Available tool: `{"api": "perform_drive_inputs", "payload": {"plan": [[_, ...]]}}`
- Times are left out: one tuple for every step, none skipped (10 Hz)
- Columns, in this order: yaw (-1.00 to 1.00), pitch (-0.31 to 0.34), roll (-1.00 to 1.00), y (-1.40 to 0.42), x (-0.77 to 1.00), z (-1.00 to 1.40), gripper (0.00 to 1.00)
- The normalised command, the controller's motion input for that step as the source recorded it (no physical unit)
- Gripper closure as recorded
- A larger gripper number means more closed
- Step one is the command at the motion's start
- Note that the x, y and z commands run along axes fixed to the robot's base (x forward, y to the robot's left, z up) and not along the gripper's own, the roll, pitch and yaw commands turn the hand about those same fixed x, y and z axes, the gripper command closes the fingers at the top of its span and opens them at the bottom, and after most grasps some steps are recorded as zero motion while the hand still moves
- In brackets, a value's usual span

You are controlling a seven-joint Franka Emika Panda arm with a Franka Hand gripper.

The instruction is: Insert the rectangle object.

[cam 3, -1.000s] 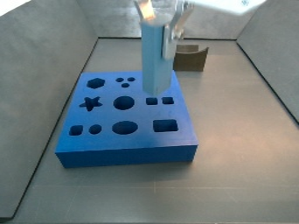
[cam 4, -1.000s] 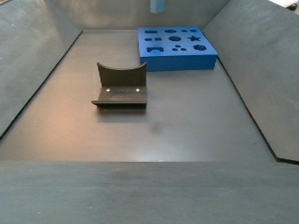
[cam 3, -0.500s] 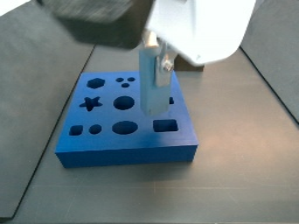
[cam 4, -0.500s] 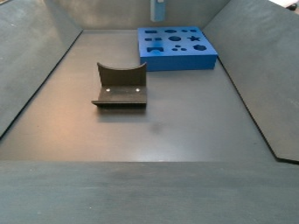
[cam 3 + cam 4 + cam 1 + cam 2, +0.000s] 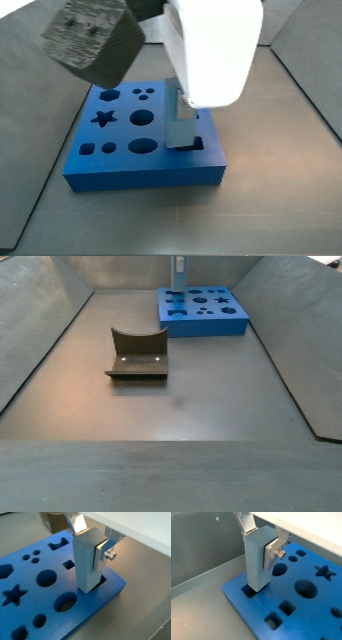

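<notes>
My gripper [image 5: 90,539] is shut on the rectangle object [image 5: 87,567], a tall grey-blue bar held upright; both wrist views show it [image 5: 258,564]. Its lower end is just above the rectangular hole at a corner of the blue block [image 5: 40,587], also seen in a wrist view [image 5: 304,607]. In a side view the bar [image 5: 179,128] is held just above the hole near the block's [image 5: 140,150] front right corner, with the arm covering its top. In a side view the bar [image 5: 178,274] rises at the far left edge of the block [image 5: 203,311].
The block has several other cut-outs: a star [image 5: 103,119], round holes [image 5: 140,118] and small squares. The fixture [image 5: 138,354] stands on the grey floor in mid bin. Grey walls [image 5: 40,336] enclose the bin on all sides.
The gripper has moved down and toward the block's front right corner, lowering the bar until its lower end was just above the rectangular hole.
</notes>
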Motion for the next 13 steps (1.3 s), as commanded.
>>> {"api": "perform_drive_inputs", "payload": {"plan": [[-0.26,0.171,0.14,-0.09,0.55,-0.12,1.00],[-0.36,0.160,0.12,-0.09,0.43,-0.15,1.00],[-0.38,0.156,0.17,0.00,0.38,-0.25,1.00],[-0.28,0.117,0.22,0.01,0.18,-0.33,1.00],[-0.30,0.124,0.25,0.05,0.15,-0.34,1.00],[-0.24,0.076,0.25,0.03,0.00,-0.36,1.00],[-0.07,0.014,0.16,-0.04,-0.03,-0.44,1.00],[0.00,0.011,0.12,-0.17,0.02,-0.54,1.00],[0.00,0.000,0.12,-0.21,0.05,-0.67,1.00],[0.00,-0.009,0.06,-0.16,0.00,-0.75,1.00],[0.00,-0.083,-0.05,0.00,-0.08,-0.36,1.00],[0.00,-0.060,-0.02,0.00,0.00,0.00,1.00],[0.00,0.000,0.00,0.00,0.00,0.00,1.00]]}}
